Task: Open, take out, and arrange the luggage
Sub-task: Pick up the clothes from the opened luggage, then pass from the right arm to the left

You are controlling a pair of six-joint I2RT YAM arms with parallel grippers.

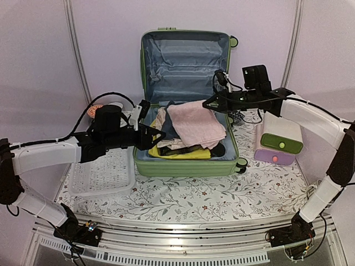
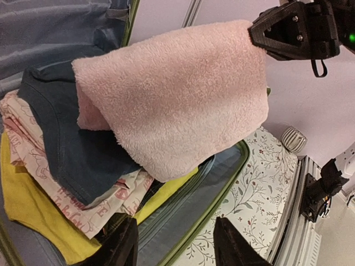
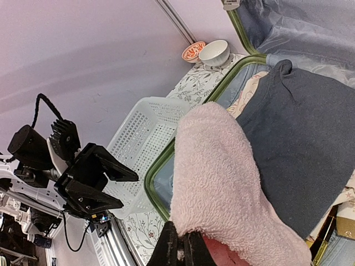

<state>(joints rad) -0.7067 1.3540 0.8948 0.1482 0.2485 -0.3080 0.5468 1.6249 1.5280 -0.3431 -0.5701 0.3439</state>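
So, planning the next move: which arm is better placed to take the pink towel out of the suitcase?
Probably right. The right hand is shut on the pink towel; the left hand is open, holding nothing.

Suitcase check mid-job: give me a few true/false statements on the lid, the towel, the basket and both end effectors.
1. The suitcase has its lid open. True.
2. The right end effector is shut on the towel. True.
3. The left end effector grips the towel too. False: its fingers are open and hold nothing, near the suitcase's rim.
4. The basket sits to the right of the suitcase. False: it sits on the left, beside the suitcase.
5. A dark garment lies partly under the towel. True.
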